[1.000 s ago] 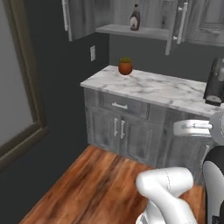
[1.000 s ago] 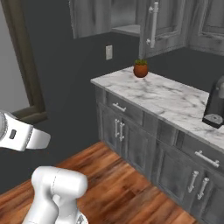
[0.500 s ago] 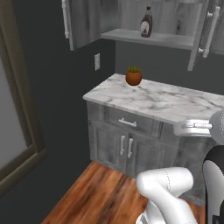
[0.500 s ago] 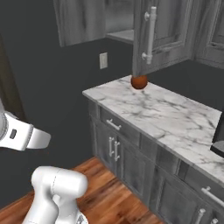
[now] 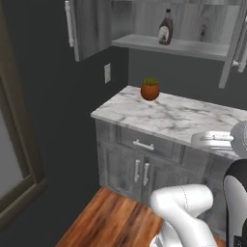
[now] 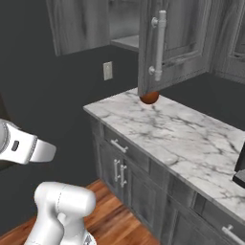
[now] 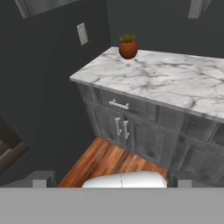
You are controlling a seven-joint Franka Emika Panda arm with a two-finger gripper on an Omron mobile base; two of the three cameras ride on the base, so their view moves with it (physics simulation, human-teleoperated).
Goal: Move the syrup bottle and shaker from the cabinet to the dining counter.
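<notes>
the syrup bottle (image 5: 166, 27) stands upright on the grey shelf (image 5: 183, 47) inside the cabinet (image 5: 89, 26), whose doors hang open — that leaves the shelf reachable from the front. in the left base view the bottle sits near the middle of the visible shelf, high above the marble worktop (image 5: 173, 115). i cannot pick out the shaker anywhere on the shelf; the open door (image 6: 165, 45) hides most of the shelf in the right base view.

an orange plant pot (image 5: 150, 89) sits on the worktop just below the cabinet, toward the back wall, clear of the front edge. a wall outlet (image 5: 107, 73) is beside it on the dark wall.

the gripper (image 7: 111, 179) is low, well apart from the cabinet, looking across the drawers (image 7: 124, 105) and the wooden floor (image 7: 113, 162). the jaws are wide apart and hold nothing, which fits an approach not yet begun.

my reading: nothing is moved so far, and the arm must rise a long way to reach the bottle.
</notes>
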